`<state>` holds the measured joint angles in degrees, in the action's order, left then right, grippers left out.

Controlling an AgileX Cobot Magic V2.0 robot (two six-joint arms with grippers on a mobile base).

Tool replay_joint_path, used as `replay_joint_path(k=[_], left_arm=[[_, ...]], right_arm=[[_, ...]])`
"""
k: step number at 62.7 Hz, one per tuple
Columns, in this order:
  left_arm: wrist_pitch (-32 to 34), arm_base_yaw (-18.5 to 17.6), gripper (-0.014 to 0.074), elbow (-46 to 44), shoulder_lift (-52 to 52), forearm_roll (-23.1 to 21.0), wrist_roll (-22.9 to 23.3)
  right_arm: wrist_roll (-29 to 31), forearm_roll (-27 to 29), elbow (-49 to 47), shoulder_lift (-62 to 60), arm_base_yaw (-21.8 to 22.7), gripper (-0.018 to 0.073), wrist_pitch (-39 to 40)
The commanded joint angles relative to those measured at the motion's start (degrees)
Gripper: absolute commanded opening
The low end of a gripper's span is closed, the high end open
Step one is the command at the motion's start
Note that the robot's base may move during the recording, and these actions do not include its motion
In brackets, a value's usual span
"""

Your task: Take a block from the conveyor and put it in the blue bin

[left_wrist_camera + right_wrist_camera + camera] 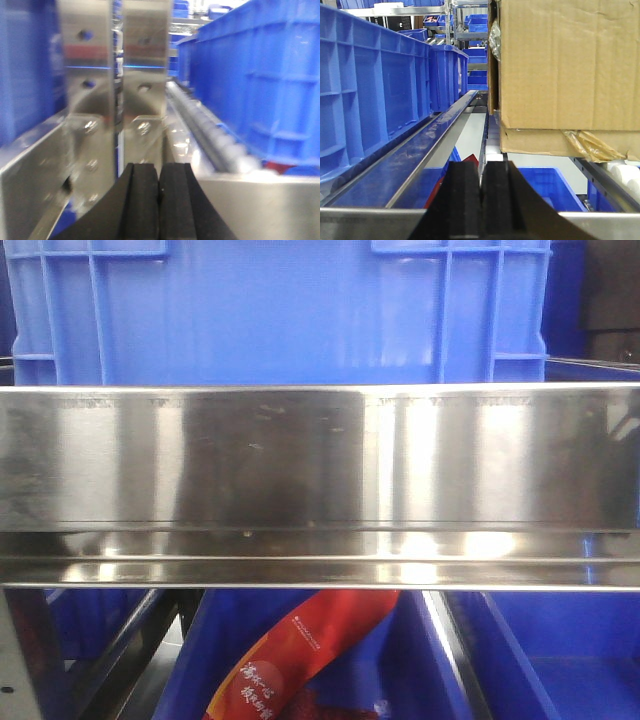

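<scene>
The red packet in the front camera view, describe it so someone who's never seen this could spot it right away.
Find the wide shiny steel rail crossing the whole front view, with a big blue crate behind it. Look below the rail, at bottom centre, into the lower blue bin. The red packet lies slanted there, the only red thing among blue and steel, printed with white characters.

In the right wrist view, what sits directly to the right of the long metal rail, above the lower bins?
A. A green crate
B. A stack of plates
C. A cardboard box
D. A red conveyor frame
C: a large brown cardboard box fills the upper right of that view, across the metal rail from the row of blue bins.
</scene>
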<state>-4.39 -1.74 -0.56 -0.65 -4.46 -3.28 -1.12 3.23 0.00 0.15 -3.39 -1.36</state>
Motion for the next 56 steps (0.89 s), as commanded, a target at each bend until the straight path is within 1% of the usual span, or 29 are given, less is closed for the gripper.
replay_joint_path(k=[1,2,4,10,20,26,56], left_arm=[[1.7,0.5,-0.0111,0.6,0.7,0.3,0.5],[1.9,0.5,-0.0111,0.6,0.7,0.3,0.5],[0.2,0.5,-0.0111,0.6,0.7,0.3,0.5],[-0.1,0.3,-0.0111,0.6,0.7,0.3,0.5],[3.0,0.3,-0.0111,0.6,0.7,0.3,0.5],[3.7,0.3,-0.0111,0.6,0.7,0.3,0.5],[3.7,0.4,-0.0111,0.6,0.7,0.3,0.5]], right_arm=[[0.3,-0.4,0.0,-0.2,0.4,-0.0162,0.6],[0.3,-0.4,0.0,-0.2,0.4,-0.0162,0.6],[0.3,-0.4,0.0,-0.2,0.4,-0.0162,0.6],[0.3,-0.4,0.0,-0.2,0.4,-0.0162,0.6],[0.3,-0.4,0.0,-0.2,0.4,-0.0162,0.6],[0.3,-0.4,0.0,-0.2,0.4,-0.0162,0.6],[0.3,-0.4,0.0,-0.2,0.4,-0.0162,0.6]])
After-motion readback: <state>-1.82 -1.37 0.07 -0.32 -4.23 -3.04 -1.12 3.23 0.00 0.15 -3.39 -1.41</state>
